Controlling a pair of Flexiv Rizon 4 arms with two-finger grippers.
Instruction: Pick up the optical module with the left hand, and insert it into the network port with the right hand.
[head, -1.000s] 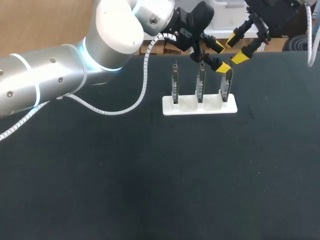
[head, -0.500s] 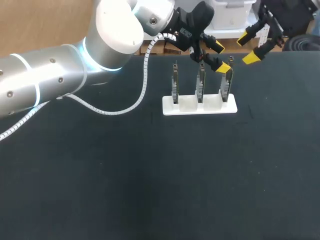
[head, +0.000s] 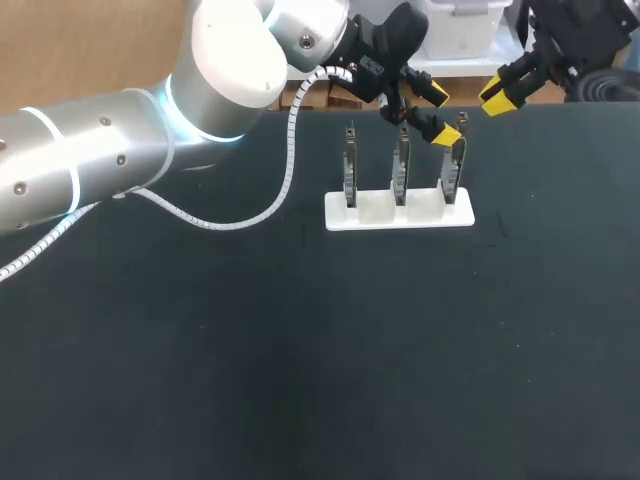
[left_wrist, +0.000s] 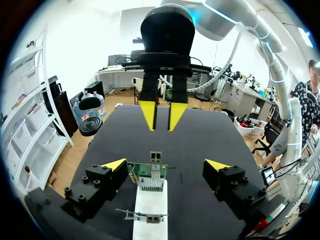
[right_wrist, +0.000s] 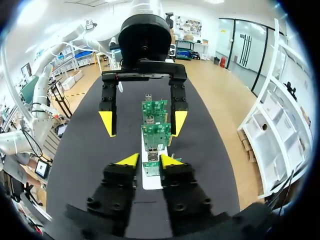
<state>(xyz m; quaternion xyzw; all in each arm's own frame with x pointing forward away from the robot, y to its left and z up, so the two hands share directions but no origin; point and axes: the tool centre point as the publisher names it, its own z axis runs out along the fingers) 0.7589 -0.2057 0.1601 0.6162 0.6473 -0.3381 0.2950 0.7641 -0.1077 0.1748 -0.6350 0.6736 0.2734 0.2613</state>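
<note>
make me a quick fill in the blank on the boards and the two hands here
1. The white holder carries ___ upright circuit boards.
2. The left hand is ___, its fingers either side of the end board without touching it.
3. The right hand, like the left, has ___ fingertips.

Missing words: three; open; yellow.

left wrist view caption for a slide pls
Open left hand flanking a card on the white stand, right hand poised just beyond
</note>
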